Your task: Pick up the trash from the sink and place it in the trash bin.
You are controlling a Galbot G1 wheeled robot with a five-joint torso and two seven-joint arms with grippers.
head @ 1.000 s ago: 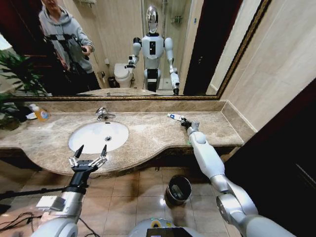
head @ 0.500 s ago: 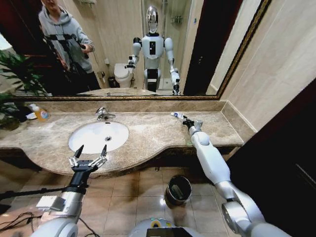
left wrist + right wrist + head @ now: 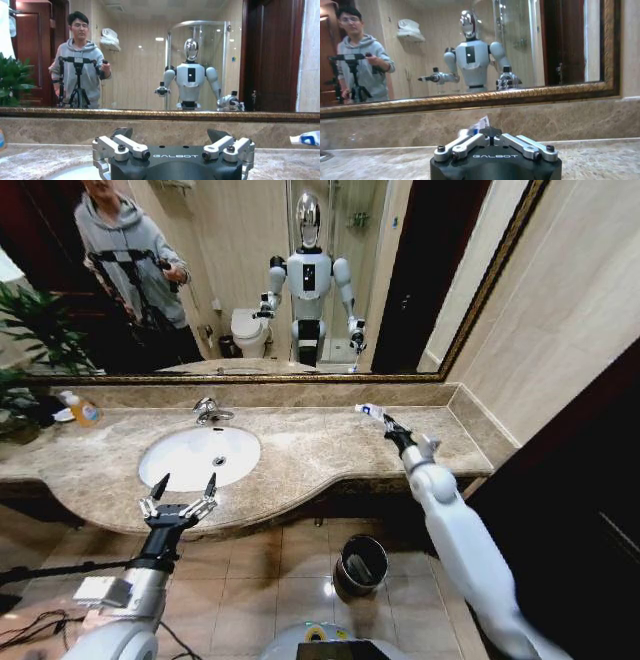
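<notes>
Pinching a small white tube with blue marks [image 3: 371, 411] at its near end, the right gripper [image 3: 389, 425] was raised above the brown marble counter [image 3: 300, 450], toward its right end and close to the mirror [image 3: 300, 280]; in the right wrist view its fingers [image 3: 470, 144] were pressed together on that tube [image 3: 479, 124]. The left gripper [image 3: 180, 498] hung spread wide at the counter's front edge, just before the white oval sink [image 3: 200, 455], its fingers [image 3: 122, 144] apart and holding nothing. The tube looked light and somewhat soft, probably smooth-skinned, so a firm pinch across its flattened body seemed wiser than one at the rounded end, where it could slip or swing. The black trash bin [image 3: 362, 563] stood on the tiled floor [image 3: 290, 570] below the counter's overhang, well below the held tube and to the left of the right arm. Judging from that, the counter's front lip was the edge to clear: the tube would have to come out past it before going down. Open floor lay around the bin, though its mouth looked narrow.
</notes>
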